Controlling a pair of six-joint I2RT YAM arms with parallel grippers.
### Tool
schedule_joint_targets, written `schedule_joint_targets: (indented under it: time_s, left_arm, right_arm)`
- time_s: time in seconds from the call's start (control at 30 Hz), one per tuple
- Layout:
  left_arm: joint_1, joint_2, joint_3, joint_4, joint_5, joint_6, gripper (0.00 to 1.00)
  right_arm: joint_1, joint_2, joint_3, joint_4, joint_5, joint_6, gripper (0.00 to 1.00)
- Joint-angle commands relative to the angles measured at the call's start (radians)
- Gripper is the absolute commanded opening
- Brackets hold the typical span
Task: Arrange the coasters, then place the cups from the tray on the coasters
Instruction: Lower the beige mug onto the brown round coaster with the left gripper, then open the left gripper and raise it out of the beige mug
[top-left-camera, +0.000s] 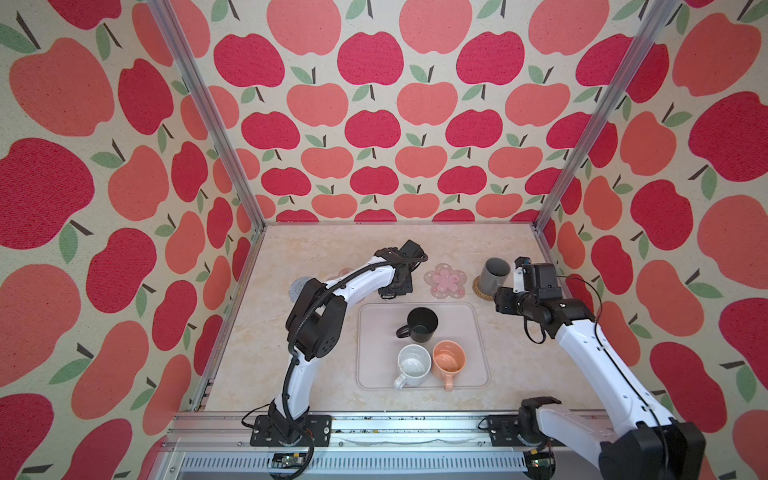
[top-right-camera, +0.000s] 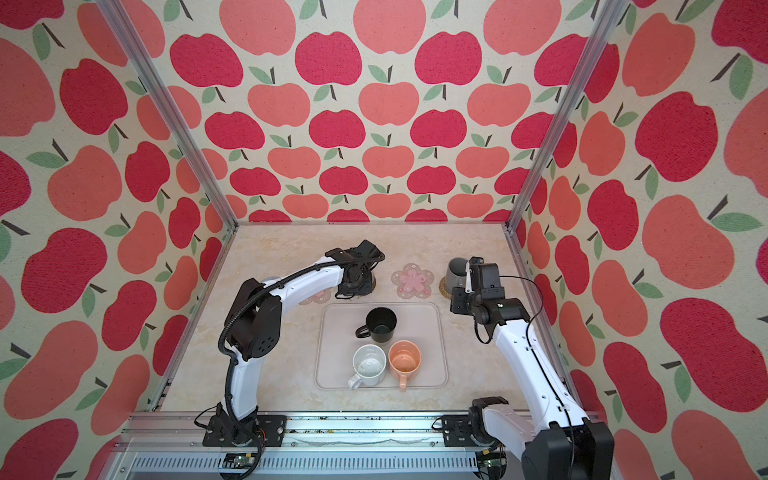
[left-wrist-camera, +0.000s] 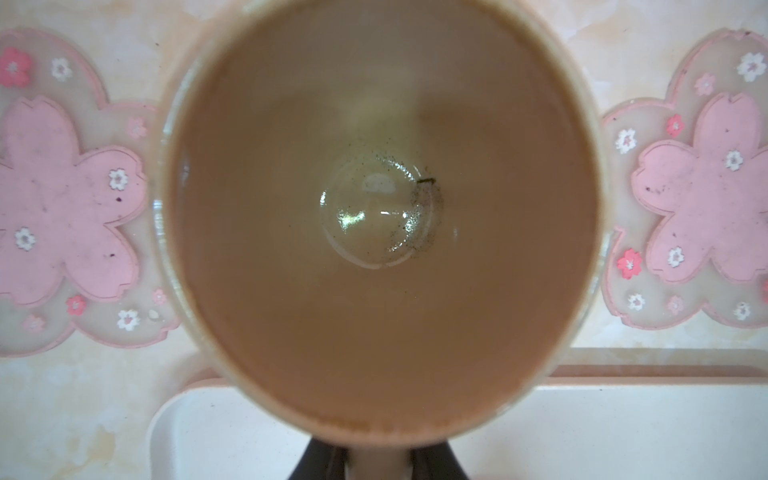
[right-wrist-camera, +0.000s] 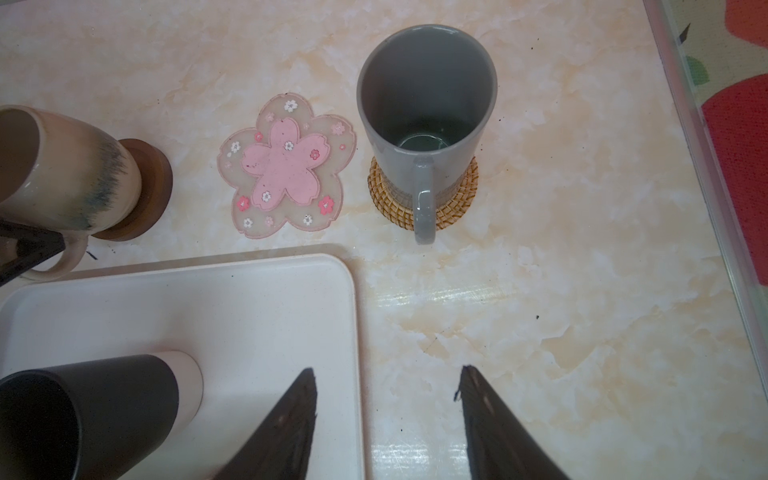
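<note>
My left gripper (left-wrist-camera: 380, 459) is shut on the handle of the cream cup (right-wrist-camera: 62, 166), whose base sits on the dark brown coaster (right-wrist-camera: 156, 187). Pink flower coasters (left-wrist-camera: 62, 199) (left-wrist-camera: 698, 199) lie on either side of it. The grey cup (top-left-camera: 494, 274) stands on the rattan coaster (top-left-camera: 482, 294). On the tray (top-left-camera: 374, 374) are the black cup (top-left-camera: 422, 324), the white cup (top-left-camera: 413, 365) and the peach cup (top-left-camera: 449, 359). My right gripper (right-wrist-camera: 386, 399) hangs open and empty above the tray's right edge. A grey crocheted coaster (top-left-camera: 300, 286) peeks out behind my left arm.
The marble tabletop (top-left-camera: 519, 365) is boxed in by apple-patterned walls and aluminium posts (top-left-camera: 557, 199). My left arm's elbow (top-left-camera: 320, 324) stands just left of the tray. The front rail (top-left-camera: 395, 428) carries both arm bases.
</note>
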Motion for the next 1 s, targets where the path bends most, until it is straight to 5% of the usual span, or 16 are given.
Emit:
schedule_joint_targets:
  time_s: [0.0, 0.97]
  left_arm:
    - [0.005, -0.001, -0.020, -0.002, 0.004, -0.026, 0.24]
    - [-0.005, -0.305, -0.210, -0.031, -0.072, 0.003, 0.33]
  right_arm:
    - [-0.007, -0.014, -0.006, -0.014, -0.010, 0.016, 0.58]
    - [0.006, 0.004, 0.046, -0.032, -0.036, 0.077, 0.58]
